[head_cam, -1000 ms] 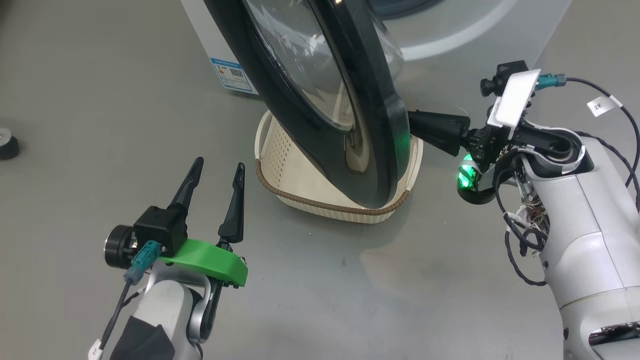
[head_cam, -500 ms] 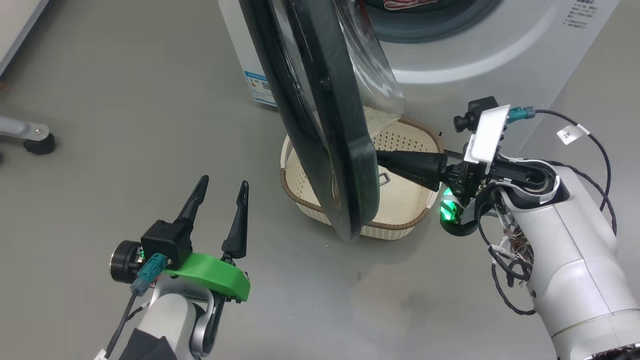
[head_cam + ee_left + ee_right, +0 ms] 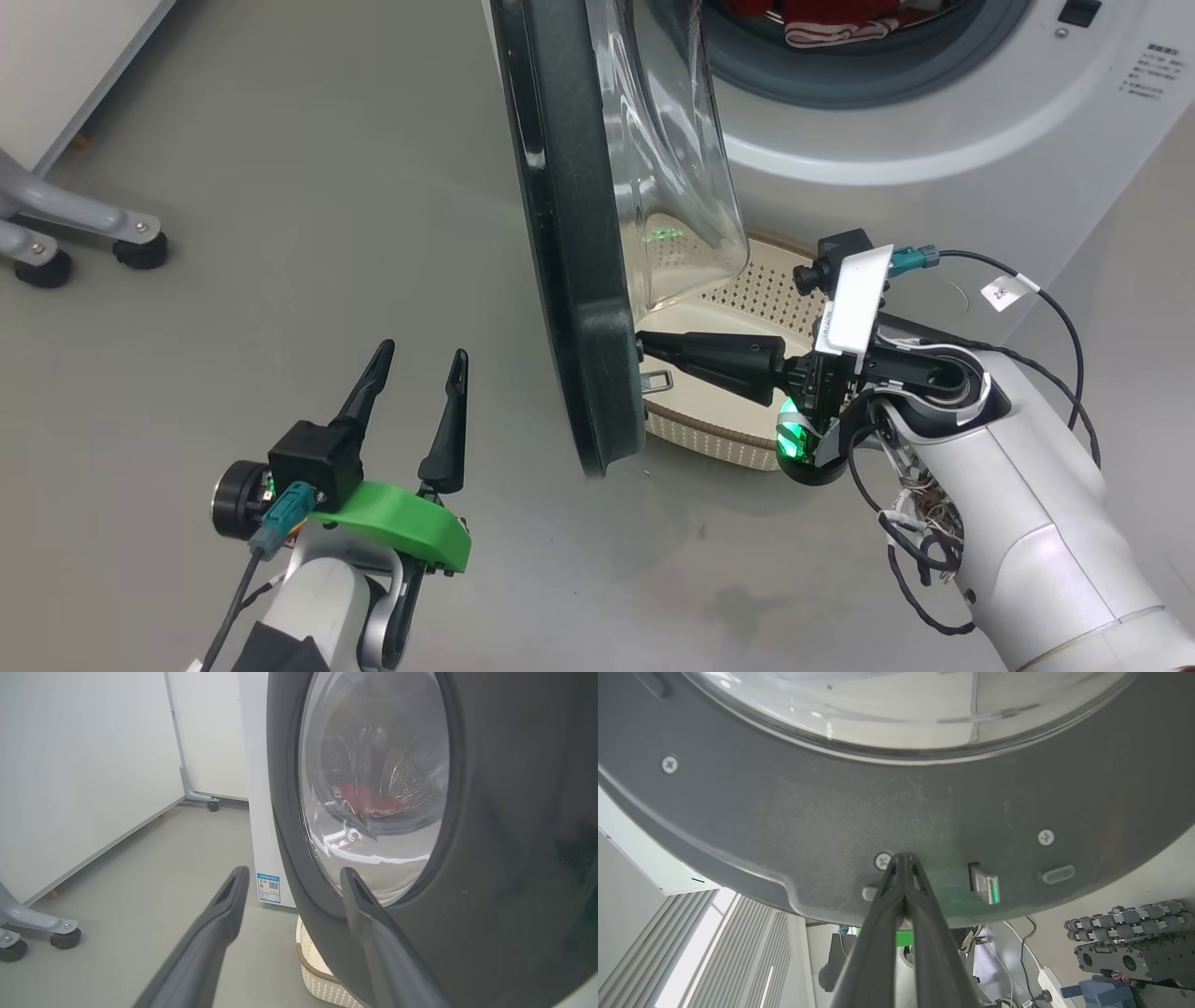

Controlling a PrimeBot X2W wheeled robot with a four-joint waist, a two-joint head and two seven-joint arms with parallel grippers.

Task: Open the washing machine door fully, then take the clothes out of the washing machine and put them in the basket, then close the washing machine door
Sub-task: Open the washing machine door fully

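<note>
The first step is in hand: the washing machine door (image 3: pixel 560 233) stands edge-on, not yet fully open. The right claw (image 3: pixel 646 343), fingers pressed together on nothing, sets its tips against the door's inner rim, apparently touching beside a screw (image 3: pixel 882 861). The left claw (image 3: pixel 420 353) hovers spread and empty on the outer side. The clothes (image 3: pixel 831 23) lie inside the washing machine (image 3: pixel 934 159); the basket (image 3: pixel 747 289) sits on the floor (image 3: pixel 280 233) beneath the door. Next, the door wants pushing wider, clear of the basket.
</note>
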